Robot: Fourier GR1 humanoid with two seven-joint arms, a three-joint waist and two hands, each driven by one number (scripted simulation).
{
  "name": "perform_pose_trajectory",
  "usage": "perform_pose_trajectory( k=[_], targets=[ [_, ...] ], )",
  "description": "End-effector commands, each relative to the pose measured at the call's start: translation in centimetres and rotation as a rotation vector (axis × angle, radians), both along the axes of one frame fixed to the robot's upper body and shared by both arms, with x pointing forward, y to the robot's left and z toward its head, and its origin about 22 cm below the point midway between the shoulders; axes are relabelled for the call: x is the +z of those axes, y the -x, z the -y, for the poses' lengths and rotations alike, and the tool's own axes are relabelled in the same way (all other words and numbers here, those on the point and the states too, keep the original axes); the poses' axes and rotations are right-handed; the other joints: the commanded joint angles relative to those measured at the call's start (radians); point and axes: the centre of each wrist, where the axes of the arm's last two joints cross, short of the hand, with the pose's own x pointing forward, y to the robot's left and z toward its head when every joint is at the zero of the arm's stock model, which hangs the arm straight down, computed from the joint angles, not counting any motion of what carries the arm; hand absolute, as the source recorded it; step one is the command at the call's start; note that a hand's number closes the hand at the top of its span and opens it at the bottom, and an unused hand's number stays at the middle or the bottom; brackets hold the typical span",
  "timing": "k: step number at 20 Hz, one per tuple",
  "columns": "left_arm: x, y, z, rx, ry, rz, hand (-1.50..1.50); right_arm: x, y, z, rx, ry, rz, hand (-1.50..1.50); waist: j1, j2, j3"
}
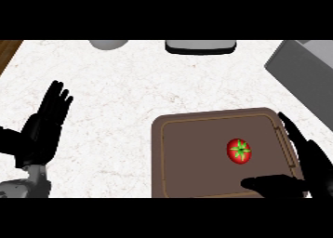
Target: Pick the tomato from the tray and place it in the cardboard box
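Head view: right hand [303, 162] open beside tomato [238, 151] on tray [189, 158].

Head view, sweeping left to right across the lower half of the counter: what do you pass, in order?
Left robot hand, open with fingers up → brown tray → tomato on the tray → right robot hand at the tray's right edge.

- We see a small red tomato with a green stem [239, 151] lying on a brown rounded tray [196, 158], towards its right side.
- Our right black hand [303, 160] flanks the tomato, fingers straight, thumb below it, not touching.
- Our left black hand [45, 125] rests open over the white marbled counter [142, 83].
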Motion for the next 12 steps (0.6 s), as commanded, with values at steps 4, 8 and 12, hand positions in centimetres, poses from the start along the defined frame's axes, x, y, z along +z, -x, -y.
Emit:
perform_pose_trajectory(
  k=[4, 8, 12],
  targets=[
    [0.9, -0.4, 0.7, -0.003, 0.005, 0.000, 0.00, -1.7, -1.3, -1.5, 0.000, 0.022, -0.029, -1.50, -0.001, 0.000, 0.000],
    [0.1, -0.1, 0.4, -0.004, 0.009, -0.003, 0.00, -2.1, -0.9, -1.5, -0.031, 0.055, -0.062, -1.50, -0.001, 0.000, 0.000],
    [0.0, -0.4, 1.6, 0.006, 0.004, 0.003, 0.00, -3.0, -0.8, -0.8, -0.012, 0.059, -0.054, -1.50, -0.002, 0.000, 0.000]
  ],
)
